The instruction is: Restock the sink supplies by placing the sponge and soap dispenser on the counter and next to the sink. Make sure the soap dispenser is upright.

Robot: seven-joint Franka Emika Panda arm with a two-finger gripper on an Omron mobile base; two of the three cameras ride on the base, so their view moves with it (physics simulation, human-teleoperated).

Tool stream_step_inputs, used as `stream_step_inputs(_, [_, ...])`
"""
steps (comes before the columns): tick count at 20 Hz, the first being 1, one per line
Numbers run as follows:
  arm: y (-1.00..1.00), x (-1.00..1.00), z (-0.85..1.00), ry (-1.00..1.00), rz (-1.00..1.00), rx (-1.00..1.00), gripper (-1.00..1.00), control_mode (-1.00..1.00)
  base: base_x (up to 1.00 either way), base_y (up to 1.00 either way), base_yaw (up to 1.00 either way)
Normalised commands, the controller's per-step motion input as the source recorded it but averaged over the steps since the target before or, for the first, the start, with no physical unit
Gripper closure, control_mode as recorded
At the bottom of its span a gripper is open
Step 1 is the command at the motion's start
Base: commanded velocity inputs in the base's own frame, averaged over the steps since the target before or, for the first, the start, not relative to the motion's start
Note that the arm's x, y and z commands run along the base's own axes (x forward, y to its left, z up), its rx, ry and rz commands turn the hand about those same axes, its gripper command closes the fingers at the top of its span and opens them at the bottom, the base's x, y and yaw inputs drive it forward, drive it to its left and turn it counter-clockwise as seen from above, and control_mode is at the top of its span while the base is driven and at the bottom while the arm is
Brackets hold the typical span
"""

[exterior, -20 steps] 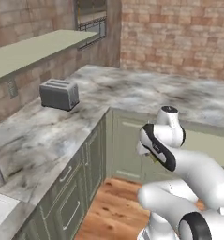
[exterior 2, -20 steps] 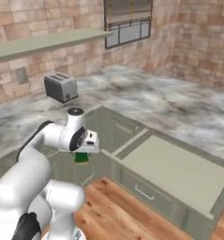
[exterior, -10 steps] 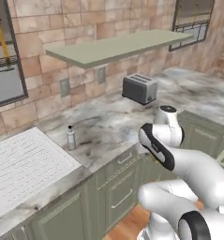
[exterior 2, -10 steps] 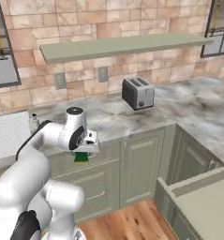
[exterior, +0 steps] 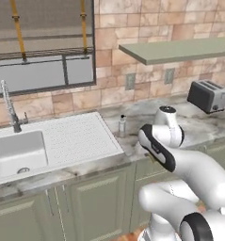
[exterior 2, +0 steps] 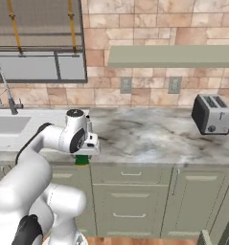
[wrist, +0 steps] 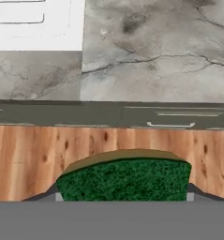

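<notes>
My gripper [exterior 2: 81, 159] is shut on the sponge [exterior 2: 81, 161], held low in front of the sage-green cabinets, just below the counter [exterior 2: 154, 134] edge. In the hand view the sponge [wrist: 125, 178] shows its green face between the dark fingertips [wrist: 56, 194], above the wood floor. The soap dispenser [exterior: 122, 126] stands upright on the marble, right beside the drainboard of the sink [exterior: 76, 139]. The basin lies to the left, with the chrome spring faucet [exterior: 9, 106] behind it. The hand hangs to the right of the sink [exterior 2: 8, 125].
A silver toaster [exterior 2: 211, 114] sits on the counter at the right, under a green wall shelf [exterior 2: 173, 56]. A window [exterior: 43, 42] is above the sink. Cabinet drawers [exterior 2: 130, 174] face the arm. Wood floor [wrist: 29, 159] lies below the hand.
The whole picture has swung as the base moved: the sink, faucet and window have come into view at the left. The arm keeps its pose, still holding the sponge.
</notes>
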Motion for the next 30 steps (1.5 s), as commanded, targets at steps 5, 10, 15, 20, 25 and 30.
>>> stream_step_inputs(5, [0.0,0.0,0.0,0.0,0.0,0.0,1.0,1.0,0.4,-0.12,0.29])
stream_step_inputs(10, [-0.25,0.41,-0.32,0.03,0.07,0.0,1.0,-1.0,0.14,-0.02,0.05])
stream_step_inputs(15, [-0.27,0.91,-0.69,0.12,0.16,0.0,1.0,-1.0,0.0,0.0,0.0])
stream_step_inputs(20, [0.01,0.54,-0.14,0.01,0.17,0.0,1.0,-1.0,0.0,0.0,0.0])
stream_step_inputs(25, [0.07,0.26,-0.19,0.0,0.11,-0.03,1.0,-1.0,0.0,0.0,0.0])
stream_step_inputs(30, [0.2,0.09,-0.13,0.0,0.04,-0.03,1.0,-1.0,0.0,0.0,0.0])
